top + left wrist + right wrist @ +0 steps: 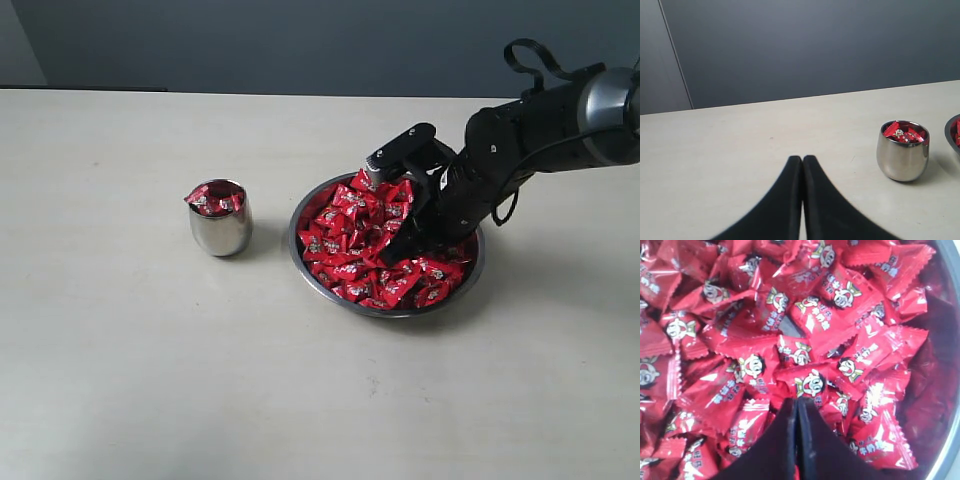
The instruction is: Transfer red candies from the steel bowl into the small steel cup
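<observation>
The steel bowl (380, 312) sits right of the table's middle, heaped with red candies (350, 240). My right gripper (403, 250) reaches down into the right side of the heap. In the right wrist view its jaws (797, 401) are pressed together, tips against a candy wrapper (810, 384); nothing shows clearly between them. The small steel cup (220, 230) stands upright left of the bowl with red candies (213, 198) up to its rim. My left gripper (802, 158) is shut and empty above bare table, with the cup (902, 160) off to one side of it.
The pale table (120, 360) stretches wide to the left and front of the cup. A dark wall (300, 40) runs behind the table's far edge. The right arm's black links (500, 150) hang over the bowl's back right. The bowl's rim (952, 440) edges the right wrist view.
</observation>
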Robot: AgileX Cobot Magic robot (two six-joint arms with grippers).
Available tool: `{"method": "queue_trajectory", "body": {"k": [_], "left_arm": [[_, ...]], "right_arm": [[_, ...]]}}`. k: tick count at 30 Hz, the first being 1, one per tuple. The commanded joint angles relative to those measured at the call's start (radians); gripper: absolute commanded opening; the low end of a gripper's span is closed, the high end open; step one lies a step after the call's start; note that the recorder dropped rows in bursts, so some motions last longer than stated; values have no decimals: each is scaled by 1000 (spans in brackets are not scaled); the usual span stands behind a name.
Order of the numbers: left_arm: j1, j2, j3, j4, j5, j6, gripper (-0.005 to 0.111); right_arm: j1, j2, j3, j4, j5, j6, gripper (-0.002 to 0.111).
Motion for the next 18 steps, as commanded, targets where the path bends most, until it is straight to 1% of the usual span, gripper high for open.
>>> {"method": "queue_trajectory", "body": {"k": [1, 5, 6, 7, 12, 14, 18], "left_arm": [[-3, -4, 4, 1, -7, -1, 0], [-3, -4, 4, 1, -7, -1, 0], [-3, -4, 4, 1, -7, -1, 0], [-3, -4, 4, 1, -7, -1, 0], [-3, -4, 4, 1, -7, -1, 0], [-3, -4, 4, 1, -7, -1, 0], [-3, -4, 4, 1, -5, -1, 0]], "right_arm": [[-1, -29, -3, -8, -4, -7, -1], [-1, -54, -3, -8, 4, -7, -1], [-1, -54, -3, -8, 6, -7, 1], [-1, -51, -3, -8, 6, -7, 4], [-1, -8, -3, -8, -19, -7, 33], [-1, 8, -12, -8, -22, -7, 38], [-1, 25, -24, -8, -26, -7, 38]]}}
